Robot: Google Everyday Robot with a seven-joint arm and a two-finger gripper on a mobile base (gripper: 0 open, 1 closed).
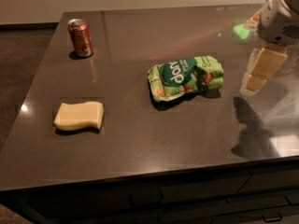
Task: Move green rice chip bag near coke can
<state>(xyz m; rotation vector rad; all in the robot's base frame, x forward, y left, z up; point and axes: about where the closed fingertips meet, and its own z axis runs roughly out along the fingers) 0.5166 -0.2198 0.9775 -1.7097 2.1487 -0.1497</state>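
The green rice chip bag point(186, 77) lies crumpled on the dark table point(140, 134), right of centre, with its dark green patch and white letters facing up. The coke can point(80, 38) stands upright at the far left corner, well apart from the bag. My gripper point(254, 80) hangs above the table at the right edge, a short way right of the bag and not touching it. It holds nothing that I can see.
A pale yellow sponge point(79, 116) lies near the front left of the table. The gripper's shadow point(252, 134) falls on the table at the front right. The table's front edge runs along the bottom, with drawers below.
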